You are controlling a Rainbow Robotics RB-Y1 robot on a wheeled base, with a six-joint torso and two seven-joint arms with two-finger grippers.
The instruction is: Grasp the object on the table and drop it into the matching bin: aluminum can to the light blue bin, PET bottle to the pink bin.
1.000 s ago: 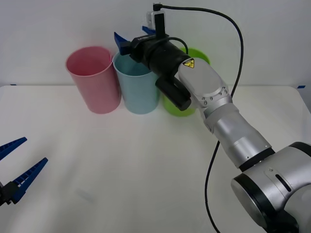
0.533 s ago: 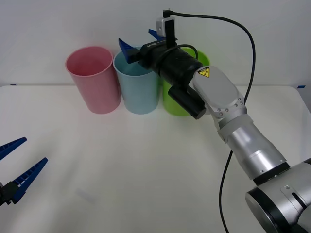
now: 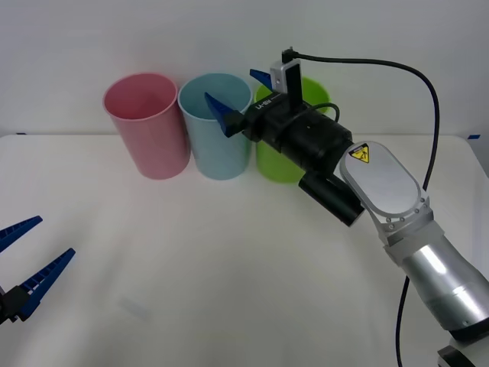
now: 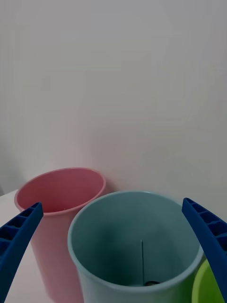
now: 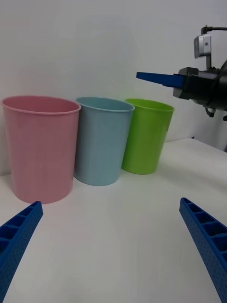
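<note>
My right gripper is raised above the table, fingers spread wide apart and holding nothing. It points toward the row of bins, with its tips above rim height — one blue finger lies over the near rim of the light blue bin, the other over the rim of the lime green bin. In my right wrist view the light blue bin's open mouth sits directly ahead, between my two fingers. A small dark item shows at the bottom of that bin; I cannot tell for certain that it is the aluminum can.

The pink bin stands just beyond the light blue bin on the side away from my right arm, the two walls touching or very nearly so. The lime green bin is on the opposite side, partly behind my wrist housing.

My left gripper is raised over the near left part of the table, well apart from the bins, fingers open and empty. From my left wrist view the three bins stand upright in a row ahead: pink bin, light blue bin, lime green bin — with my right gripper above and to the green side.
</note>
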